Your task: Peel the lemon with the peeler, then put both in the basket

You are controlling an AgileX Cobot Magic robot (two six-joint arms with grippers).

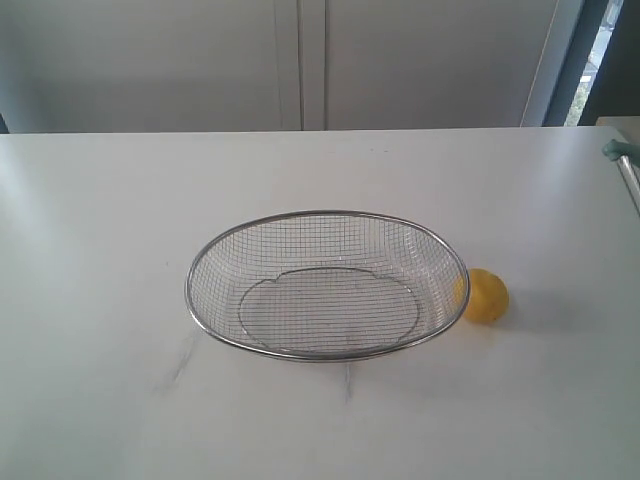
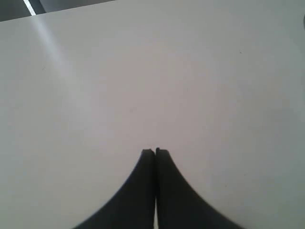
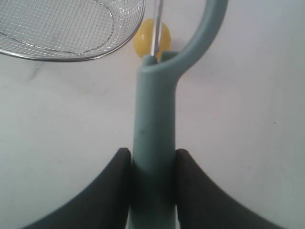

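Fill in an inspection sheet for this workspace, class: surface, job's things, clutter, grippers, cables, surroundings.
Surface: white table with faint grey streaks.
Job's things: basket empty, mid-table; lemon on the table just outside its rim, skin on; peeler held above the table, pointing toward the lemon.
Clutter: nothing seen.
Grippers: left gripper shut, holding nothing, over bare table; right gripper shut on the peeler's handle.
Cables: nothing seen.
Surroundings: pale panelled wall behind the table; dark window edge at far right.
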